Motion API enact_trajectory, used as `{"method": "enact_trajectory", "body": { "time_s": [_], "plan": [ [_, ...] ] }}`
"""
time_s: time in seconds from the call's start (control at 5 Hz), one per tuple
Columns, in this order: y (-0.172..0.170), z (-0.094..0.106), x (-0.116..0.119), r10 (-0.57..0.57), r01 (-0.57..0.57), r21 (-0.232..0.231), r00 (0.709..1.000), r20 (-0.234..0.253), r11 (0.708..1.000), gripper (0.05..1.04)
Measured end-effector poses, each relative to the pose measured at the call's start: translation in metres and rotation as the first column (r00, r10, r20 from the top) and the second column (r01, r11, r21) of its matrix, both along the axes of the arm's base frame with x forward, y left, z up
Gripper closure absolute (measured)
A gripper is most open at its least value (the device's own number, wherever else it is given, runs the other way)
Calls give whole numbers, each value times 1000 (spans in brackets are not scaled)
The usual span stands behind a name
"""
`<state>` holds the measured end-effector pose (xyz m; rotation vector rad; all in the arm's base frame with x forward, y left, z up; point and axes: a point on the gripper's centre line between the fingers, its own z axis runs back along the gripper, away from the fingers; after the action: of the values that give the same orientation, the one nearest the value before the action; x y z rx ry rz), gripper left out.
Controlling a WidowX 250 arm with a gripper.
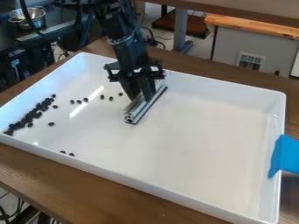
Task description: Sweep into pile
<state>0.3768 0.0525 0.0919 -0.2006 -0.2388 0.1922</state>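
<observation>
Silver bar point(135, 114) in jaws point(144, 95), slanting lower left to upper right

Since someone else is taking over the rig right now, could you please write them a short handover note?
Gripper: holding the metal bar, low over the white tray.
Dark pieces: mostly in a long cluster along the tray's left side in the picture.
Done: most are bunched there.
Left: strays between bar and cluster, plus two by the near wall.
</observation>
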Motion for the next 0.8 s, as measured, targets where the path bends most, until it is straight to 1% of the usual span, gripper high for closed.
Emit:
{"method": "enact_trajectory", "body": {
  "time_s": [0.2,0.4,0.6,0.8],
  "plan": [
    [12,-3,-2,71,-71,8,997,35,997,745],
    [21,-2,-2,268,-268,-12,960,80,963,745],
    [28,-2,-1,436,-435,-31,897,74,900,745],
    [47,0,-6,579,-577,-52,813,52,815,745]
  ]
}}
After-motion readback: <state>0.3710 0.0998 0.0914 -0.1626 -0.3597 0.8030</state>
